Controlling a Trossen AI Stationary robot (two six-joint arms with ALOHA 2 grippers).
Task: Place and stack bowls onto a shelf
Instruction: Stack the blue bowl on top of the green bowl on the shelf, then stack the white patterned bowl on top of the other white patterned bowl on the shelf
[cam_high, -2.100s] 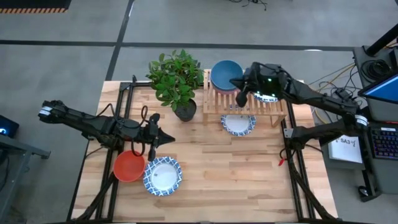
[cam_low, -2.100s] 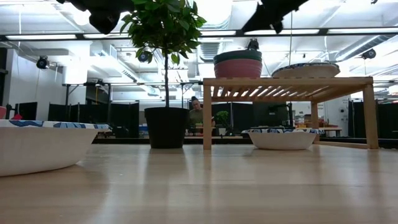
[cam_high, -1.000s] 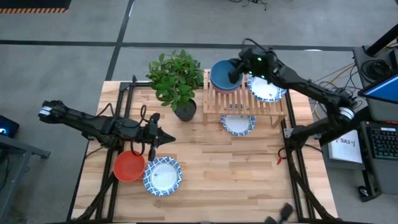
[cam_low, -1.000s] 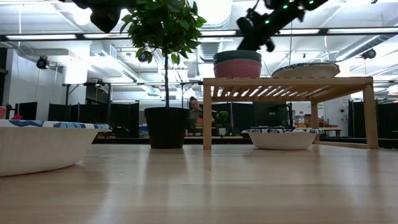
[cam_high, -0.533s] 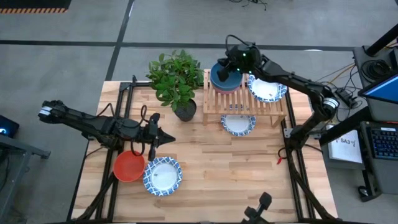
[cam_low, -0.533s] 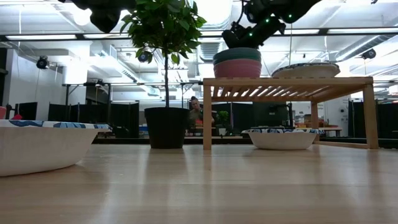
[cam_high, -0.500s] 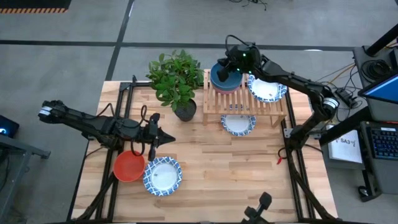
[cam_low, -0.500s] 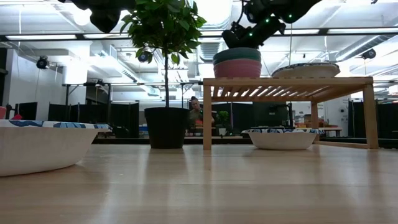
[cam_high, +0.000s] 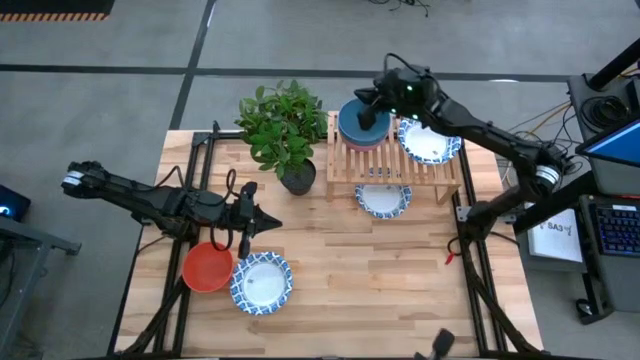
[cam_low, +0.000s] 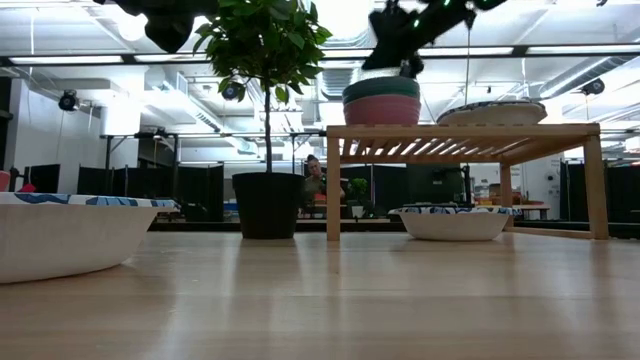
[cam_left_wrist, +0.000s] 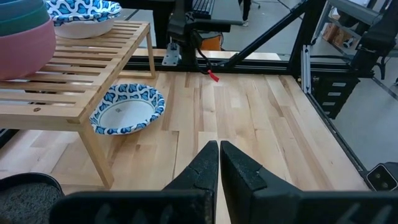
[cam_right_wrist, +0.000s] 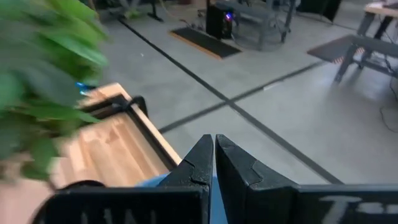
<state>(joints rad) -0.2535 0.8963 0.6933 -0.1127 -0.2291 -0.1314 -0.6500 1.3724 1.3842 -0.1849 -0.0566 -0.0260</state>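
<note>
The blue bowl (cam_high: 361, 120) is seen topping the stack on the wooden shelf (cam_high: 440, 174), directly beneath the right gripper (cam_high: 369, 106), whose fingers are pressed together, empty; the left gripper (cam_high: 259, 222), likewise closed, is held above the table (cam_high: 400, 290).

Hidden, cropped and blurred parts

From above, the right gripper (cam_high: 366, 108) covers part of the blue bowl (cam_high: 356, 120) on the shelf (cam_high: 345, 165), which hides half of a patterned bowl (cam_high: 383, 201). In the right wrist view, plant leaves (cam_right_wrist: 43, 68) blur. At table height, the near white bowl (cam_low: 60, 236) is cropped.
</note>
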